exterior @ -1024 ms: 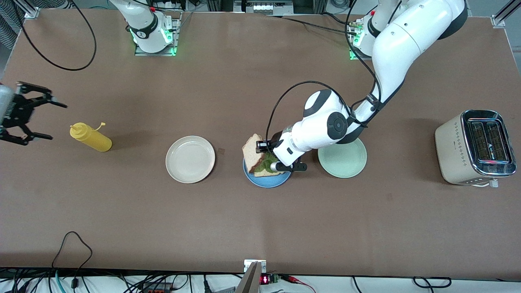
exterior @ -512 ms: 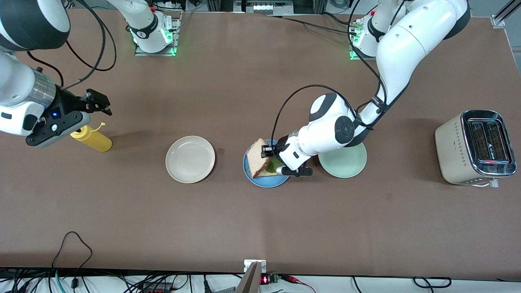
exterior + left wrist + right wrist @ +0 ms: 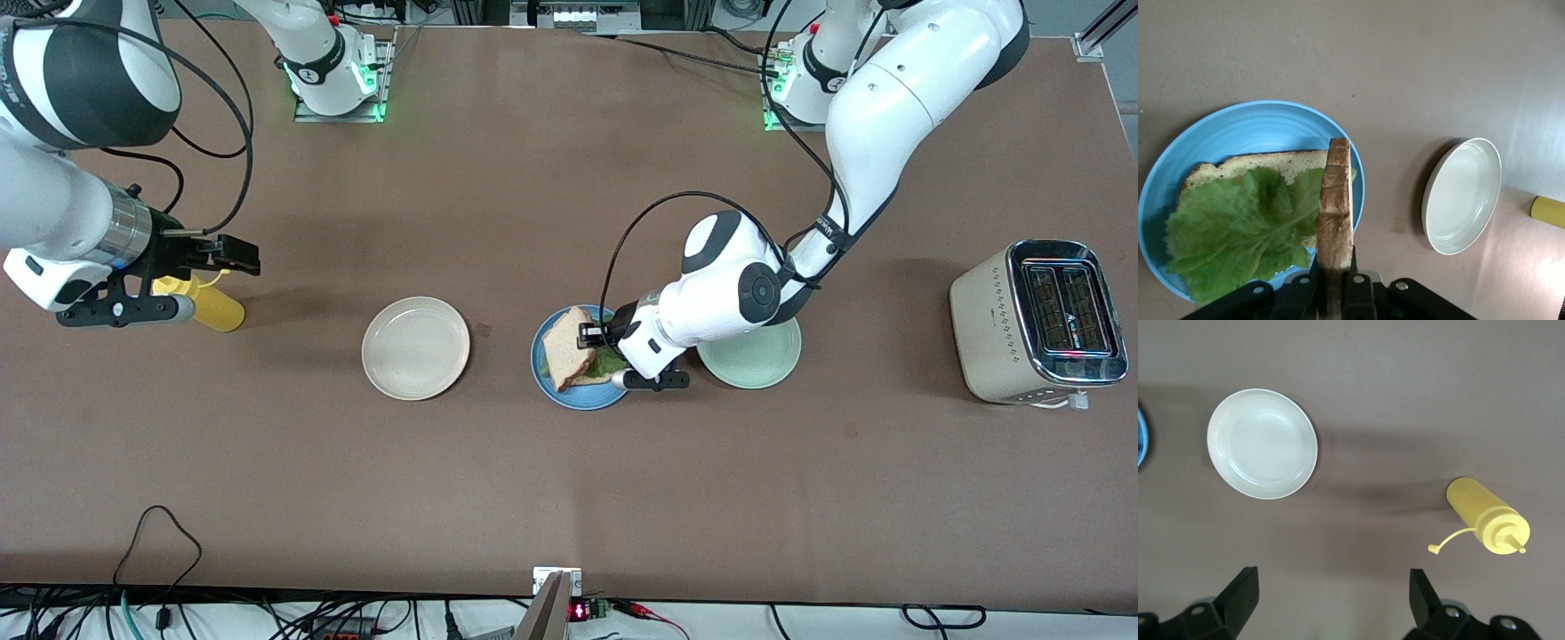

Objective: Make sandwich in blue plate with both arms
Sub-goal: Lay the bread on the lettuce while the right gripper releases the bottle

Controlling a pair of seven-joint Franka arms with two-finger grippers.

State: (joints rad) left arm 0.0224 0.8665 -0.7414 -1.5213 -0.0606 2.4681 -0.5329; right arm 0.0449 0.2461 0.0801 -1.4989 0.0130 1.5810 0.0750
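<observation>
Front view, left hand (image 3: 594,336): over the blue plate (image 3: 551,388), pinching the top bread slice (image 3: 565,345) by one edge; slice tilted above the lower slice and lettuce.
Front view, right hand (image 3: 233,258): up over the yellow mustard bottle (image 3: 212,307) toward the right arm's end of the table (image 3: 569,489); fingers spread, holding nothing.
Front view, rest: beige plate (image 3: 415,348) beside the blue plate, pale green plate (image 3: 756,360) partly under the left arm, toaster (image 3: 1036,322) toward the left arm's end.
Left wrist view, sandwich: lower slice (image 3: 1248,167) flat in the blue plate (image 3: 1231,127), lettuce leaf (image 3: 1238,227) spread on it and overhanging; top slice (image 3: 1335,207) seen edge-on, standing near upright between pressed fingers.
Right wrist view: both fingers (image 3: 1238,597) wide apart, bottle (image 3: 1485,515) lying on its side, cap dangling; beige plate (image 3: 1262,443) well apart.
Risk, top slice: released at this tilt, likely to topple off-centre or slide onto the rim, dragging the lettuce askew.
Risk, bottle: round and lying down, so apt to roll under an off-centre pinch.
</observation>
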